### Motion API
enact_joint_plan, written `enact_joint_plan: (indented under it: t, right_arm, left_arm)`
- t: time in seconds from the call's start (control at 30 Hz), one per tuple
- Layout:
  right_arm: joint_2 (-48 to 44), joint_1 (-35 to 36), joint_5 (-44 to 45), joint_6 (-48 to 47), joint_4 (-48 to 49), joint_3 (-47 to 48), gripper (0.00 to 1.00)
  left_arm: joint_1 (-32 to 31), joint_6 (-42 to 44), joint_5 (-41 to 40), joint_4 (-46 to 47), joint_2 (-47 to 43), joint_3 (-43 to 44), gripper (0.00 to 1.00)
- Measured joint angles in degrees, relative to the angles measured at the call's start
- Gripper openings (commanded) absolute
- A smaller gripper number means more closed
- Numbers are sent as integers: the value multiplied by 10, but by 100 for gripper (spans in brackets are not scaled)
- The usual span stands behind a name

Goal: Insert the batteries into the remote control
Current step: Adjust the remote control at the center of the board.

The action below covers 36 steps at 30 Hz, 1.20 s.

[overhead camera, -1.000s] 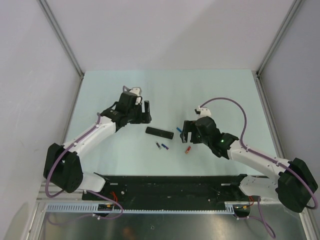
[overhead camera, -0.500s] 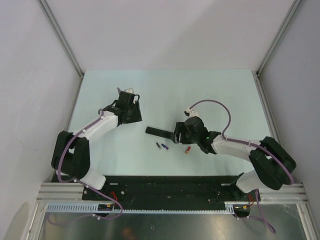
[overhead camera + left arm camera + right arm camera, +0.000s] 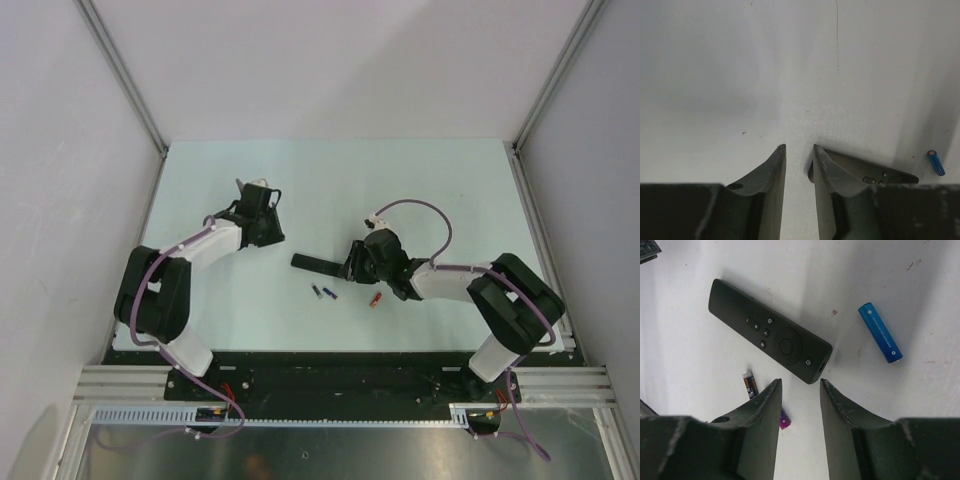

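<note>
Now your right gripper (image 3: 800, 384) has reached the end of the remote control (image 3: 771, 337), jaws narrowing, empty; your left gripper (image 3: 799, 149), nearly closed, grips nothing. Nearby, the batteries (image 3: 880, 332) lie loose.

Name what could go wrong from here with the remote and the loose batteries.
1. The remote control lies buttons up, back down; the right gripper, jaws apart over its end, might only nudge or pivot it.
2. The blue battery and the dark battery lie close by and could get knocked rolling.
</note>
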Motion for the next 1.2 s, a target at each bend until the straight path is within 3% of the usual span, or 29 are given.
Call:
enact_joint_plan:
  t: [0.33,0.5,1.2]
  right_arm:
    - [36,-15,-18,12,23,5,52]
    - [49,-23,-27,13,35,15,53]
    - [85,-32,-46,-47,-6,77,47]
  left_arm:
    - [7,-18,20,21,37,-2,44]
    - [7,-30,42,37,37,-23,45]
    - [-30,-80,92,111,-20,-138,29]
